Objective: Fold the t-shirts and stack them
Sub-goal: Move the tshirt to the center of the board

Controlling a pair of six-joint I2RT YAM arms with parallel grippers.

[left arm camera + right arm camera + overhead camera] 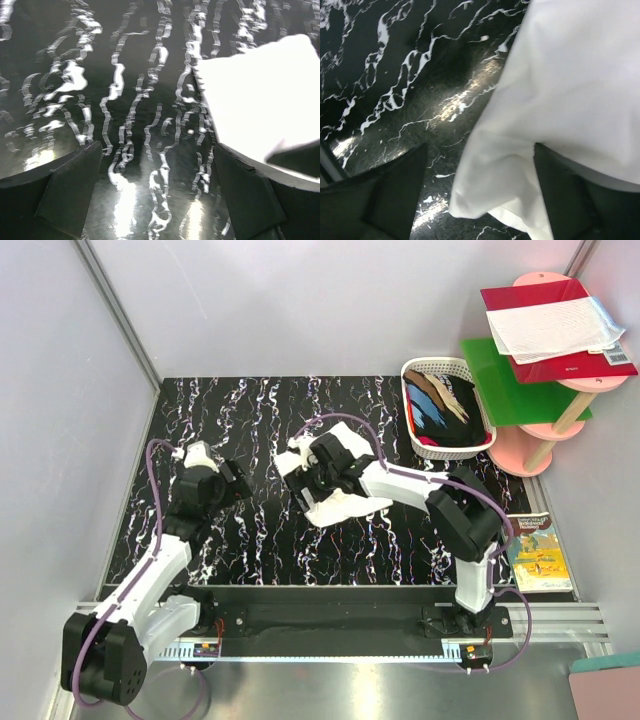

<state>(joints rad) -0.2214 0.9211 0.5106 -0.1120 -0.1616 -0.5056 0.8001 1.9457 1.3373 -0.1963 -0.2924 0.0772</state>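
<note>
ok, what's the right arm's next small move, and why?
Probably lift the right gripper straight up, jaws open. Its fingers stand wide apart over the folded white t-shirt, which lies on the table with its edge between them. Moving sideways could drag the fold. The dark shirts are still in the basket.

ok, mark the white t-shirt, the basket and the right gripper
white t-shirt (570,75), right wrist view, smooth upper face of the cloth.
basket (410,412), top view, left rim.
right gripper (480,165), right wrist view, midway between its fingertips.
</note>
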